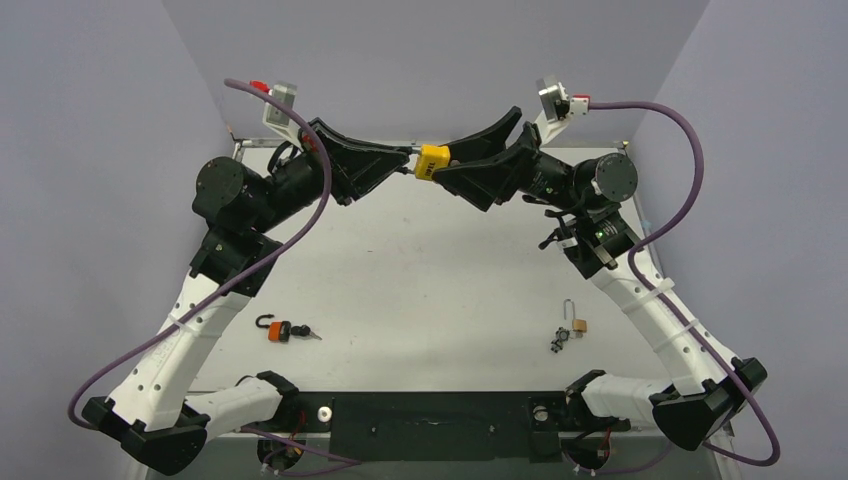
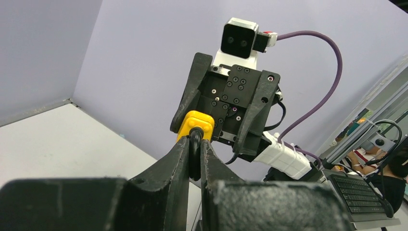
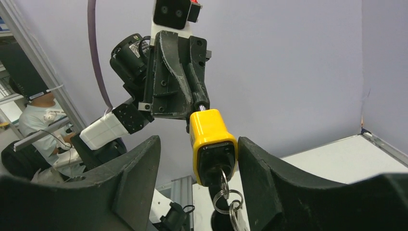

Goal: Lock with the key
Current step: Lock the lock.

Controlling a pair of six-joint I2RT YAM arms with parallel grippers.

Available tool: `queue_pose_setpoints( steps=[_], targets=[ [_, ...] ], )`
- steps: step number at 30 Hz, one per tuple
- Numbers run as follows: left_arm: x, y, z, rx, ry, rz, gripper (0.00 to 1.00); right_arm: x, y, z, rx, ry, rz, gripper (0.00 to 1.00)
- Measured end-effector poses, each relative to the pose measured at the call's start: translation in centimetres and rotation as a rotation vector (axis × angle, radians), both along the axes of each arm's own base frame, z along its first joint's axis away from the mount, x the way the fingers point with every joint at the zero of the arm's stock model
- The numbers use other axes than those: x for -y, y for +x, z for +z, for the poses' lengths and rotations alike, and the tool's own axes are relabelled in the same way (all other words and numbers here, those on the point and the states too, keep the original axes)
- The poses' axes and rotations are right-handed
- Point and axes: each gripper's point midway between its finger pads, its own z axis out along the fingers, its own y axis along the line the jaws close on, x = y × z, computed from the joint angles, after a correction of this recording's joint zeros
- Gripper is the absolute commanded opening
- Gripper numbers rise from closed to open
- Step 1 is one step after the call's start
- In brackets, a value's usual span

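Observation:
A yellow padlock (image 1: 432,160) hangs in the air over the back middle of the table (image 1: 420,270). My left gripper (image 1: 408,160) is shut on its black shackle (image 2: 195,144), with the yellow body (image 2: 195,126) just past my fingertips. My right gripper (image 1: 456,163) is open, with its jaws wide on either side of the lock body (image 3: 210,132). The right finger (image 3: 260,163) touches or nearly touches the body and the left finger (image 3: 139,168) stands apart. A key (image 3: 223,177) sits in the keyhole at the lock's lower end, and its key rings (image 3: 227,198) dangle below.
An orange padlock with an open shackle and a key (image 1: 283,330) lies at the near left of the table. A small brass padlock (image 1: 577,322) with a bunch of keys (image 1: 560,340) lies at the near right. Grey walls close off the back and sides.

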Motion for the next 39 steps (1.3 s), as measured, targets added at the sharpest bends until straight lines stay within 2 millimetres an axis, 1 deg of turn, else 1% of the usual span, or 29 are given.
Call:
queue_pose_setpoints(
  steps=[7, 12, 14, 16, 17, 18, 19, 21, 22, 24, 25, 26, 30, 32, 35, 39],
  targets=[
    [-0.1, -0.1, 0.3, 0.002, -0.013, -0.004, 0.0, -0.6, -0.4, -0.2, -0.006, -0.002, 0.021, 0.47],
    [0.0, -0.2, 0.4, -0.001, -0.015, -0.007, 0.0, -0.6, -0.2, -0.2, -0.01, -0.003, 0.01, 0.38],
    [0.0, -0.2, 0.4, -0.001, -0.015, -0.008, 0.0, -0.6, -0.1, -0.3, -0.013, -0.004, 0.004, 0.32],
    [0.0, -0.2, 0.4, -0.001, -0.015, -0.008, 0.0, -0.6, 0.1, -0.4, -0.016, -0.006, -0.004, 0.25],
    [-0.1, -0.2, 0.4, 0.0, -0.015, -0.008, 0.0, -0.6, 0.1, -0.4, -0.016, -0.007, -0.006, 0.18],
    [-0.1, -0.2, 0.4, 0.0, -0.015, -0.008, 0.0, -0.6, 0.1, -0.5, -0.018, -0.008, -0.007, 0.15],
    [-0.1, -0.2, 0.4, 0.0, -0.014, -0.007, 0.0, -0.6, 0.1, -0.5, -0.018, -0.008, -0.008, 0.08],
    [-0.1, -0.2, 0.3, 0.0, -0.013, -0.008, 0.0, -0.6, 0.2, -0.5, -0.02, -0.009, -0.011, 0.0],
    [-0.1, -0.2, 0.3, 0.001, -0.012, -0.008, 0.02, -0.6, 0.2, -0.5, -0.022, -0.01, -0.011, 0.0],
    [0.0, -0.2, 0.0, 0.002, 0.0, -0.01, 0.14, -0.6, 0.1, -0.7, -0.031, -0.016, -0.011, 0.0],
    [0.0, -0.1, -0.1, 0.005, 0.008, -0.009, 0.17, -0.6, 0.1, -0.8, -0.037, -0.021, -0.012, 0.0],
    [-0.1, -0.1, -0.3, 0.009, 0.019, -0.007, 0.23, -0.6, 0.1, -0.9, -0.043, -0.026, -0.013, 0.0],
    [-0.1, 0.1, -1.8, 0.008, 0.086, -0.009, 0.34, -0.6, -0.3, -1.7, -0.075, -0.056, -0.008, 0.0],
    [-0.1, -0.1, -2.8, 0.004, 0.128, -0.023, 0.36, -0.4, -0.6, -2.1, -0.087, -0.066, -0.007, 0.0],
    [-0.1, -0.9, -3.9, 0.013, 0.177, -0.055, 0.37, -0.1, -1.3, -2.6, -0.098, -0.079, 0.0, 0.0],
    [-0.2, -2.1, -4.5, 0.032, 0.222, -0.097, 0.37, 0.2, -2.1, -3.1, -0.105, -0.095, 0.009, 0.0]
  ],
)
